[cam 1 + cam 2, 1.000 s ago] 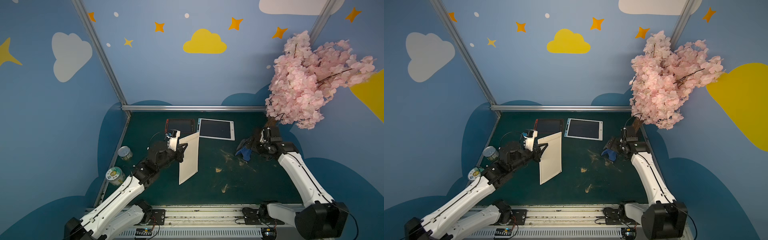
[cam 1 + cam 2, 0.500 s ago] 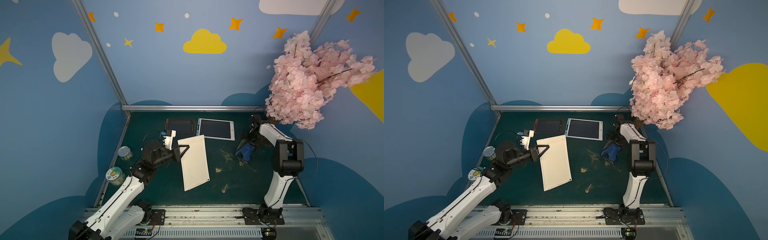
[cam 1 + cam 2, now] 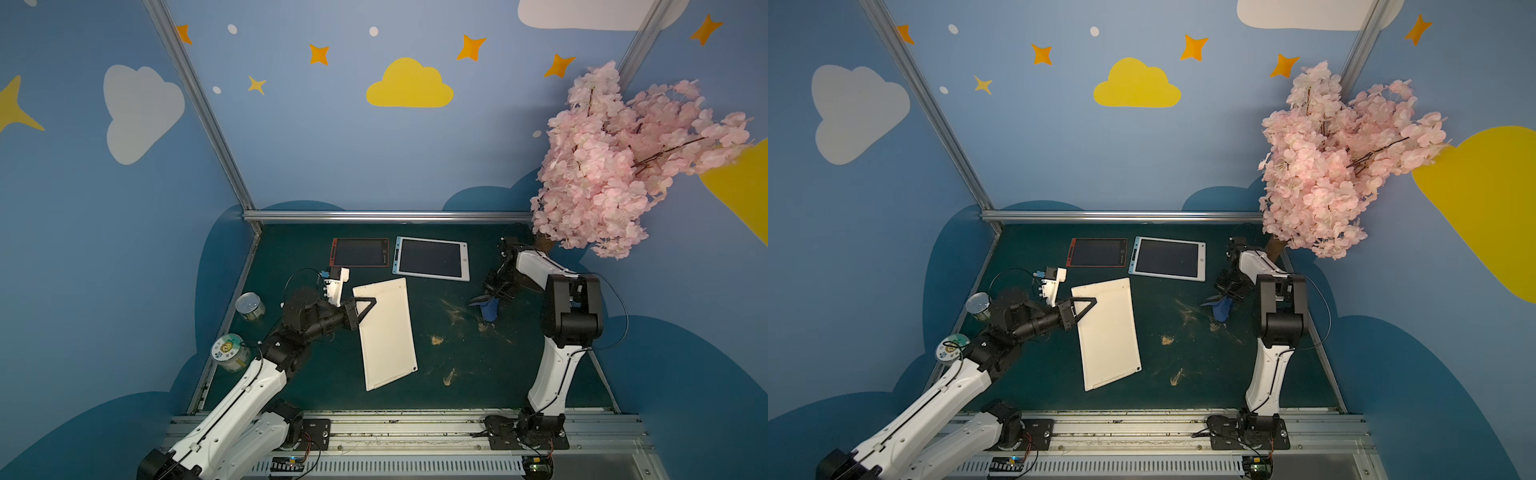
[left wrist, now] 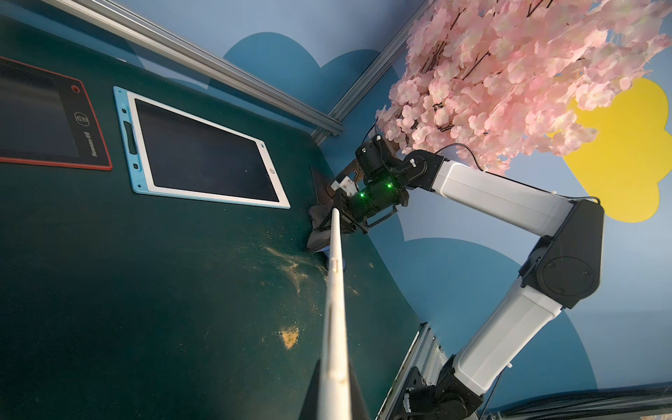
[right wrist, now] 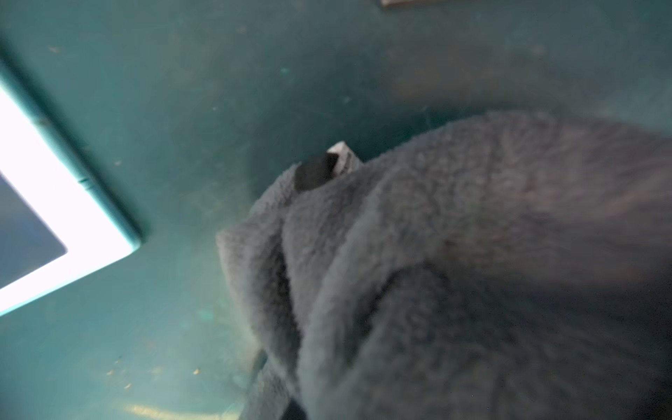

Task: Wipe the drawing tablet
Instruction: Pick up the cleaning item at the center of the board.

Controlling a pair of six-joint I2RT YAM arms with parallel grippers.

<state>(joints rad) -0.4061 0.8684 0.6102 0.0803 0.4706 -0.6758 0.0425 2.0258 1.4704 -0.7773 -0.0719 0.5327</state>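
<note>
My left gripper (image 3: 365, 305) is shut on the near top corner of a white drawing tablet (image 3: 386, 332), which leans with its pale back toward the top views. The left wrist view shows the white tablet (image 4: 336, 291) edge-on, running away between the jaws. At the right of the mat, my right gripper (image 3: 486, 297) points down and is shut on a blue cloth (image 3: 490, 309). The cloth (image 5: 472, 254) fills most of the right wrist view. It hides the fingers except for one black fingertip (image 5: 312, 174).
A red-framed tablet (image 3: 360, 252) and a blue-framed tablet (image 3: 431, 258) lie flat at the back of the green mat. Two cans (image 3: 250, 306) (image 3: 227, 352) stand at the left edge. Sandy crumbs (image 3: 436, 340) dot the mat. A pink blossom tree (image 3: 615, 166) overhangs the right arm.
The right arm folded up at the elbow and its jaws closed on the blue cloth. The white tablet in my left gripper tipped over, showing more of its broad face.
</note>
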